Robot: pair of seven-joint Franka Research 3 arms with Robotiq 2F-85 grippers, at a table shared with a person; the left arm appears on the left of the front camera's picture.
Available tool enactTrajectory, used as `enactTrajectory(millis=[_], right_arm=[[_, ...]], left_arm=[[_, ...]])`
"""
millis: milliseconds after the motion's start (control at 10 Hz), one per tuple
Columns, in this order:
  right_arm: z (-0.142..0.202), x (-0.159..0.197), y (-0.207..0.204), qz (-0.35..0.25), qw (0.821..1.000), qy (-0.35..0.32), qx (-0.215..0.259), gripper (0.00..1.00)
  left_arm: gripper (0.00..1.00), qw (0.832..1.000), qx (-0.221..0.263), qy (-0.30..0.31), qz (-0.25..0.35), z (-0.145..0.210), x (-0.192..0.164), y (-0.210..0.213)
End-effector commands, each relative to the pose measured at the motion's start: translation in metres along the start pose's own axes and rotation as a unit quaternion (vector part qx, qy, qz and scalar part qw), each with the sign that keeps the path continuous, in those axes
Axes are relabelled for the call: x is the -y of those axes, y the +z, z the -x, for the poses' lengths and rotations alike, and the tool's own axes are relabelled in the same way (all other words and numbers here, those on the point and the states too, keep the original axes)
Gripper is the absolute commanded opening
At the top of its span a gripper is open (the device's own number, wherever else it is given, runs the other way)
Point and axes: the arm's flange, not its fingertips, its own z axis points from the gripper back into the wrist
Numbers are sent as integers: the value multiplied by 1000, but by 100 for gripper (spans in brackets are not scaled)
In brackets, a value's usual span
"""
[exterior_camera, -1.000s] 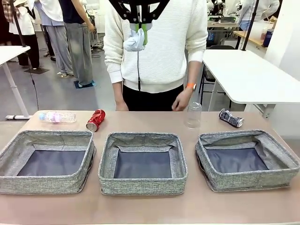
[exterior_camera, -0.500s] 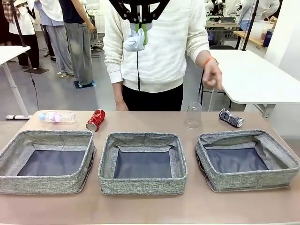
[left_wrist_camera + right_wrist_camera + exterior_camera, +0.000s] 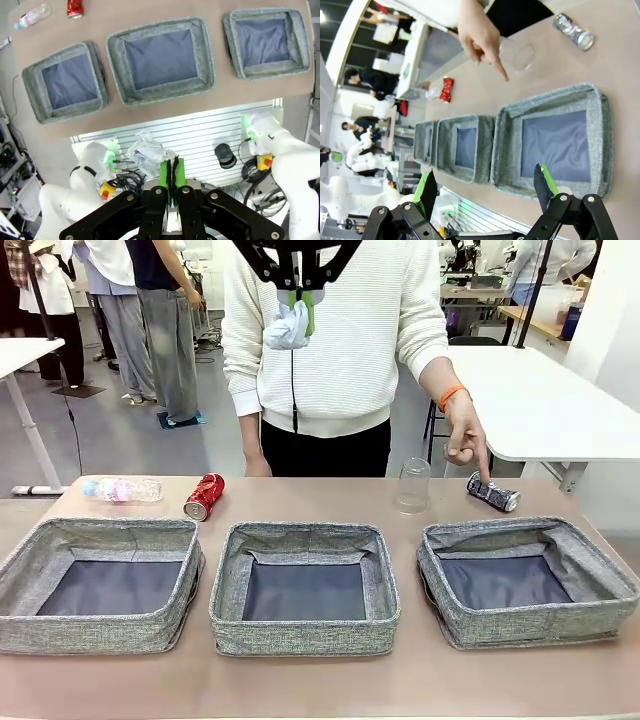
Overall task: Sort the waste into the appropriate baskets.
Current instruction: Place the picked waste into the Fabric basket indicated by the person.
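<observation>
The left end effector [image 3: 300, 302] clamps the paper ball [image 3: 287, 330] above the worktop [image 3: 300, 680]. The right end effector [image 3: 485, 180] gapes wide. A hand [image 3: 464, 438] points at the silver can [image 3: 493, 492].

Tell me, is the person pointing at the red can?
No, the person's hand points down at the crushed dark-silver can, far from the red can.

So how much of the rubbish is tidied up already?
Nothing yet: all three baskets show bare linings. The left pincer holds the paper ball up high. The bottle, red can, cup and silver can sit on the table, where a person's hand points at the silver can.
</observation>
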Motion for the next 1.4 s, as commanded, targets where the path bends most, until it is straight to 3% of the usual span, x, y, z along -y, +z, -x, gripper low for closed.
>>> enactTrajectory(millis=[0, 200, 300, 500, 700, 800, 900, 1000, 1200, 1300], right_arm=[[-1, 0, -1, -10, 1000, 13, 7, 100], [0, 0, 0, 0, 1000, 0, 0, 100], [0, 18, 16, 15, 1000, 1, -5, 100], [-17, 39, 97, 35, 997, -21, 58, 100], [-11, 62, 170, 42, 991, -45, 119, 100], [-7, 67, 194, 22, 985, -59, 159, 100], [-1, 51, 149, 47, 992, -51, 101, 100], [-1, 51, 149, 47, 992, -51, 101, 100], [-1, 51, 149, 47, 992, -51, 101, 100], [-1, 51, 149, 47, 992, -51, 101, 100]], left_arm=[[4, 1000, -3, 0, -2, 1, -2, 3], [4, 1000, -3, 0, -2, 1, -2, 3], [4, 1000, 0, 0, 0, 0, 0, 0], [4, 994, 37, -76, 72, -3, 25, -84], [4, 970, 75, -159, 171, -28, 69, -168], [4, 961, 105, -194, 167, -47, 92, -207], [4, 934, 133, -244, 225, -57, 110, -232], [4, 932, 166, -226, 229, -68, 132, -260], [4, 939, 126, -216, 235, -84, 187, -311], [4, 948, 119, -222, 193, -85, 205, -321]])
